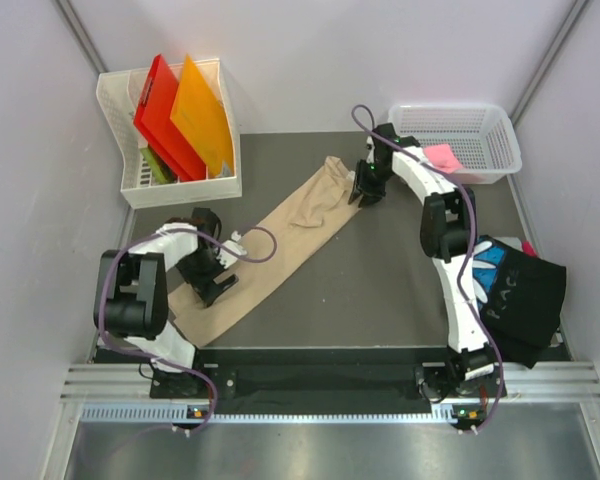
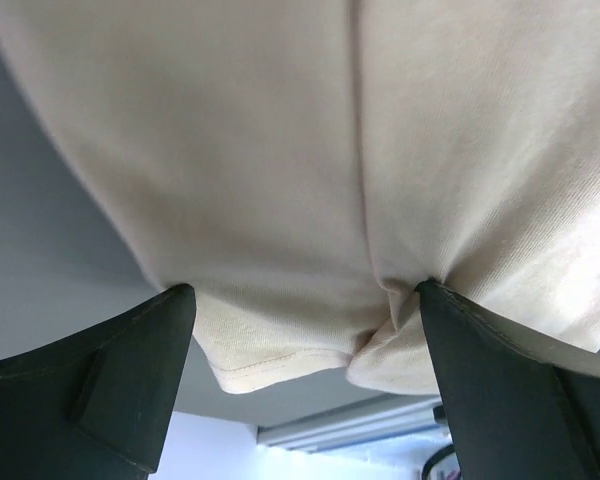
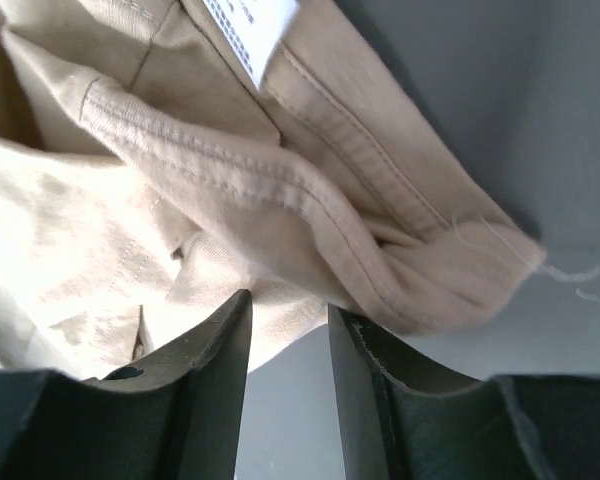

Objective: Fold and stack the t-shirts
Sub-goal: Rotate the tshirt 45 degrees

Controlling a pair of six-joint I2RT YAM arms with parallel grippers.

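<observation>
**Tan shirt on desk, a gripper at each end**

Nearest, we see the black shirt [image 1: 525, 295] at the desk's [image 1: 380, 290] right edge. The left gripper [image 1: 208, 280], jaws wide, sits over the tan shirt's [image 1: 290, 225] near hem. The shirt runs diagonally to the right gripper [image 1: 365, 190] at the collar, jaws narrow and empty. Farthest, the pink shirt [image 1: 442, 155] lies in the basket [image 1: 500, 130].

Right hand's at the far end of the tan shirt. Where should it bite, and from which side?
Take the bunched collar edge of the tan shirt, beside the white label. Its stitched layers pile into a thick ridge facing the right hand, whose jaws stand apart, empty. Come in from the strip's far-right end, probably along its length.
</observation>
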